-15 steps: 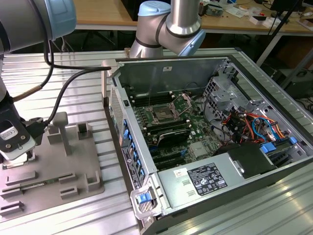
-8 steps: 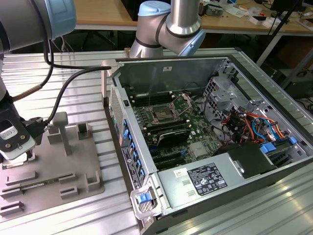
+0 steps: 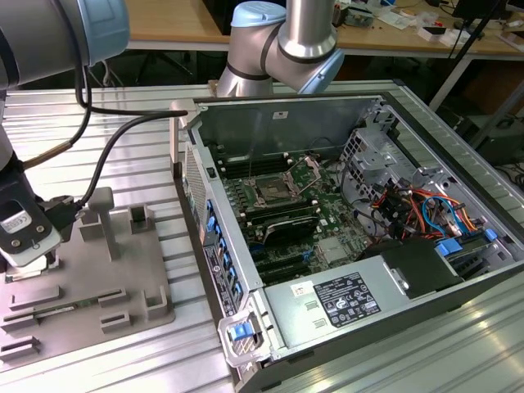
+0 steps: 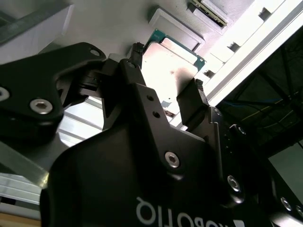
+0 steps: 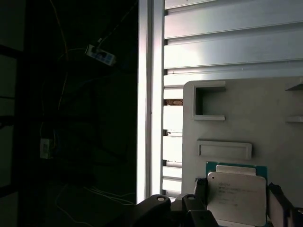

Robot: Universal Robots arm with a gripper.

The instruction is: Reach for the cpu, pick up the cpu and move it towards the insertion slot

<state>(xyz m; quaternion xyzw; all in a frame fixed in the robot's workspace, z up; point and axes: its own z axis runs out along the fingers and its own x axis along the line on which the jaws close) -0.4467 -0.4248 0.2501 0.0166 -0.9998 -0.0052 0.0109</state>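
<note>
On the bench (image 3: 98, 123), in the exterior view, the grey tray (image 3: 123, 278) lies at 9 o'clock from the computer case (image 3: 278, 131). The tool (image 5: 239, 189) holds the cpu (image 5: 236, 201).

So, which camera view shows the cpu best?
The first wrist view: the cpu faces the camera, its silvery face and green rim plain against the grey tray. In the second wrist view glare and the gripper cover part of it. In the exterior view the gripper stands over that part of the tray.
</note>
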